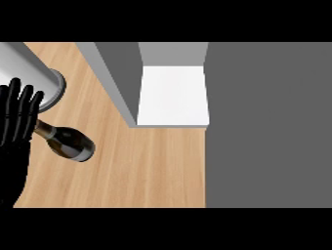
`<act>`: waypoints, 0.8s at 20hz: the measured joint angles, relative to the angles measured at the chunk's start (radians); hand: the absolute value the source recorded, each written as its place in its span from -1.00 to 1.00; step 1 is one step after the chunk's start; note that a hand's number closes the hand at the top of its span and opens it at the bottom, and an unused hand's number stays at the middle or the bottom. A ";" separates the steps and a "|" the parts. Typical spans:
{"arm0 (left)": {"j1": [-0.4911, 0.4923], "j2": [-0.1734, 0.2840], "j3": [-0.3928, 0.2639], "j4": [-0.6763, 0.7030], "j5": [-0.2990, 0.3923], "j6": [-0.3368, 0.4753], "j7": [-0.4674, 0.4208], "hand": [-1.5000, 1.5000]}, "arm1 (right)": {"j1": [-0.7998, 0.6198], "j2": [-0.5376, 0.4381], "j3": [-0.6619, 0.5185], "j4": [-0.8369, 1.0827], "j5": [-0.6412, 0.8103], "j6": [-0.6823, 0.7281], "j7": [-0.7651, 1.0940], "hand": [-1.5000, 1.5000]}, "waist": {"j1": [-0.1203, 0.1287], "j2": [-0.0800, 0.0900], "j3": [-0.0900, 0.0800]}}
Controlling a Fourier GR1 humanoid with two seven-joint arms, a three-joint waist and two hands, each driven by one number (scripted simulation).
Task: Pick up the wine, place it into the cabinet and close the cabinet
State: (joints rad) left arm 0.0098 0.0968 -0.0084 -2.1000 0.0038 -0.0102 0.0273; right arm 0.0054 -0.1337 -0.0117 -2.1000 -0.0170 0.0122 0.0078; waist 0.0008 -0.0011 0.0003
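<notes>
On the wooden counter (147, 166) at your left, the wine bottle (69, 142) stands upright, no label readable, beside your left hand (10, 132), fingers straight and holding nothing. The cabinet (173, 95) stands open, well apart.

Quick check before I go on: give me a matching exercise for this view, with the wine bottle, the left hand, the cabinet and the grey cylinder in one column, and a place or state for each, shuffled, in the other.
Column one:
1. wine bottle
2. left hand
3. cabinet
4. grey cylinder

Column two:
A. open, its white shelf showing
B. at the view's upper left corner, behind the hand
C. on the wooden counter, just right of the hand
D. fingers straight, at the view's left edge

Pairs: 1-C, 2-D, 3-A, 4-B
</notes>
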 measured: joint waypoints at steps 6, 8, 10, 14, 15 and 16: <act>0.035 -0.034 -0.028 0.033 -0.093 0.039 -0.069 -1.00 | 0.130 0.042 0.045 -0.091 0.004 0.021 -0.027 -1.00 | -0.004 0.000 0.000; 0.036 -0.058 -0.050 0.060 -0.021 0.074 -0.047 -1.00 | 0.159 0.032 0.084 -0.098 -0.031 0.066 -0.002 -1.00 | -0.009 0.000 -0.001; 0.031 -0.073 -0.079 0.072 0.026 0.113 -0.025 -1.00 | 0.185 0.019 0.109 -0.134 -0.067 0.100 0.039 -1.00 | -0.011 0.000 -0.001; 0.033 -0.087 -0.156 0.033 0.054 0.189 0.037 -1.00 | 0.214 0.003 0.125 -0.204 -0.111 0.126 0.120 -1.00 | -0.007 -0.001 -0.001; 0.027 -0.089 -0.178 0.028 0.051 0.210 0.051 -1.00 | 0.220 0.002 0.130 -0.227 -0.120 0.128 0.143 -1.00 | -0.007 0.000 0.000; 0.019 -0.091 -0.200 0.025 0.043 0.234 0.062 -1.00 | 0.218 0.001 0.133 -0.253 -0.123 0.126 0.169 -1.00 | -0.006 0.000 0.000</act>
State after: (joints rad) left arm 0.0285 0.0059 -0.2082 -2.0747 0.0468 0.2237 0.0890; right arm 0.2239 -0.1331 0.1215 -2.3530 -0.1400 0.1386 0.1770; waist -0.0055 -0.0015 0.0000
